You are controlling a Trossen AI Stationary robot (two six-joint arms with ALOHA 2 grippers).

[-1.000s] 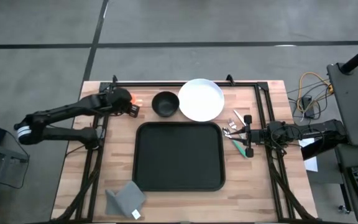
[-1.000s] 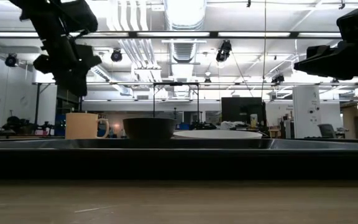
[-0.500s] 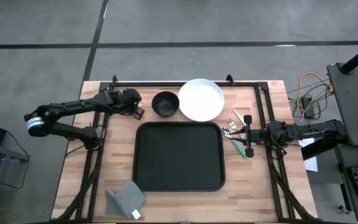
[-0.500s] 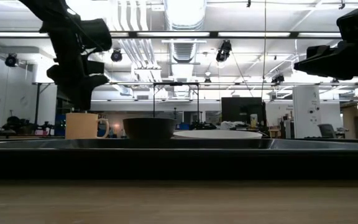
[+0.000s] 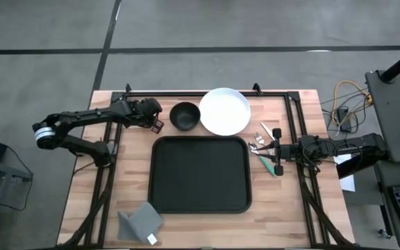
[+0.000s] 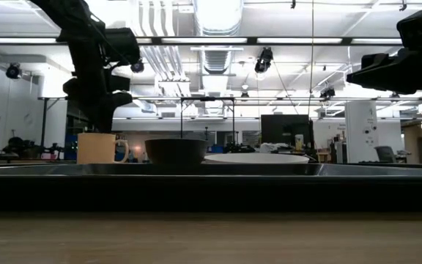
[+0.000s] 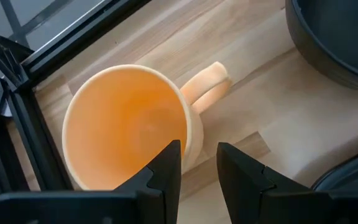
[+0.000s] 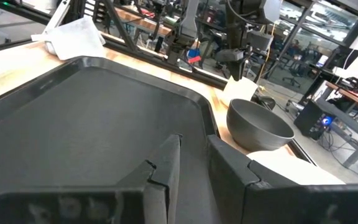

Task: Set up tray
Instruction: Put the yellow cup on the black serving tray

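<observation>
An orange mug (image 7: 123,124) stands upright on the wood near the table's far left corner; in the low view the mug (image 6: 97,148) is left of the bowl. My left gripper (image 7: 197,152) hovers open just above its rim, pointing down. One finger is over the hollow and one outside the wall, beside the handle (image 7: 204,87). In the high view my left gripper (image 5: 149,117) hides the mug. The black tray (image 5: 200,141) lies flat mid-table. My right gripper (image 8: 193,140) waits, narrowly open, at the tray's right rim (image 8: 207,102).
A dark bowl (image 5: 185,116) and a white plate (image 5: 224,111) sit beyond the tray's far edge. Cutlery (image 5: 259,142) lies right of the tray, by my right gripper (image 5: 275,149). A grey folded napkin (image 5: 141,219) rests at the near left corner. Black frame rails (image 5: 207,92) border the table.
My left gripper has moved toward the table's right and down, from left of the mug to right over its rim. The mug, mostly hidden in the high view a second ago, is now fully covered by the gripper. Nothing else has moved.
</observation>
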